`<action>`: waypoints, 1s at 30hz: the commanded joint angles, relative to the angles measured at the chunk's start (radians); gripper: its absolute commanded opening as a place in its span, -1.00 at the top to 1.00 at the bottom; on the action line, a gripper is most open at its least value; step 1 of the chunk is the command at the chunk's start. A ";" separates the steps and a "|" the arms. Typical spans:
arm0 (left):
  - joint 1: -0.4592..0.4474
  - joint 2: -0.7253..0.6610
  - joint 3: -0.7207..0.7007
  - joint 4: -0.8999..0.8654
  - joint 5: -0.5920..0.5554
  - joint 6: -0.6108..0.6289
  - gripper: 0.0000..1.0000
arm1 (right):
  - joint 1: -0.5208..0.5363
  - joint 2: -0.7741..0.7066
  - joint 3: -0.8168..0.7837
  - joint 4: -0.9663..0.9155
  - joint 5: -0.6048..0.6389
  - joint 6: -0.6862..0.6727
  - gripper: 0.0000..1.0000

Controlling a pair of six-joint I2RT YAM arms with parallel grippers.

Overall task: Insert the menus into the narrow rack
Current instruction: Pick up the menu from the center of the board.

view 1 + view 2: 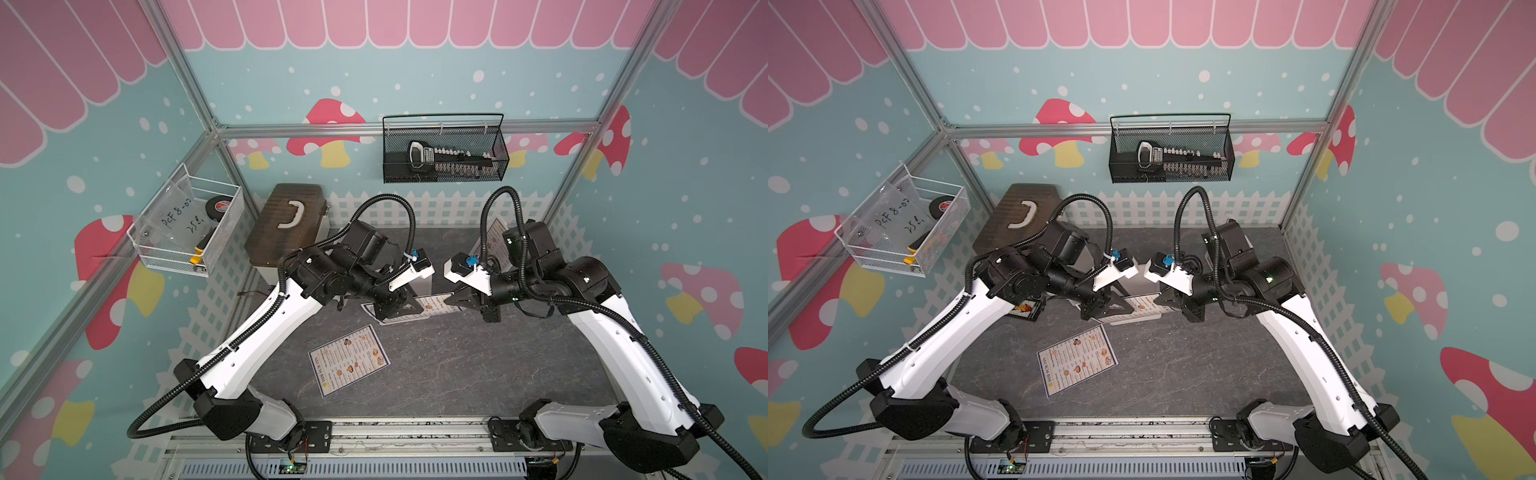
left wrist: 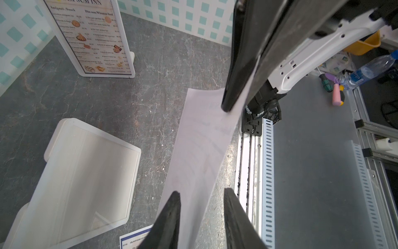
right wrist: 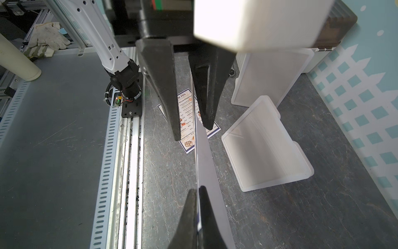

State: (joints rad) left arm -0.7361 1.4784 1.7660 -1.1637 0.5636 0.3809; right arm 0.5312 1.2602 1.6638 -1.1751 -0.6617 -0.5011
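Right wrist view: the right gripper is closed tight on the edge of one menu, held above the table. The left gripper has its jaws apart around the same sheet. Only the left wrist view lets one read "Antipasti / Snack" on a second menu, which stands in a white rack. A third menu lies flat.

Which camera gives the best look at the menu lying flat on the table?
The top camera: in both top views the flat menu lies whole and uncovered. The left wrist view catches only one corner; in the right wrist view the left end effector hides much of it.
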 commanded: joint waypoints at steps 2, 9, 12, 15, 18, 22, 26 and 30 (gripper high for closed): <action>-0.015 0.008 0.028 -0.048 -0.030 0.062 0.47 | 0.007 -0.012 0.022 -0.037 -0.001 -0.034 1.00; -0.025 0.011 0.036 -0.051 -0.051 0.065 0.64 | 0.006 -0.006 0.021 -0.034 0.010 -0.030 1.00; -0.026 0.011 0.038 -0.051 -0.054 0.065 0.80 | 0.006 -0.004 0.019 -0.032 0.007 -0.028 1.00; -0.027 0.010 0.039 -0.051 -0.057 0.067 0.97 | 0.006 -0.005 0.019 -0.029 0.006 -0.024 1.00; -0.028 0.006 0.041 -0.051 -0.070 0.067 1.00 | 0.006 -0.009 0.018 -0.014 0.006 -0.008 1.00; -0.028 -0.015 0.036 -0.017 -0.107 0.051 1.00 | 0.001 -0.053 -0.030 0.115 0.070 0.091 0.17; -0.028 -0.078 -0.020 0.097 -0.197 -0.021 1.00 | -0.064 -0.143 -0.144 0.337 0.120 0.232 -0.27; -0.028 -0.148 -0.069 0.233 -0.303 -0.089 1.00 | -0.195 -0.240 -0.308 0.628 0.083 0.421 -0.43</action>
State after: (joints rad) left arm -0.7609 1.3945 1.7199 -1.0603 0.3557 0.3386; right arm 0.3927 1.0683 1.4265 -0.8043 -0.5682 -0.2394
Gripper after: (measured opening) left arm 0.047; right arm 0.710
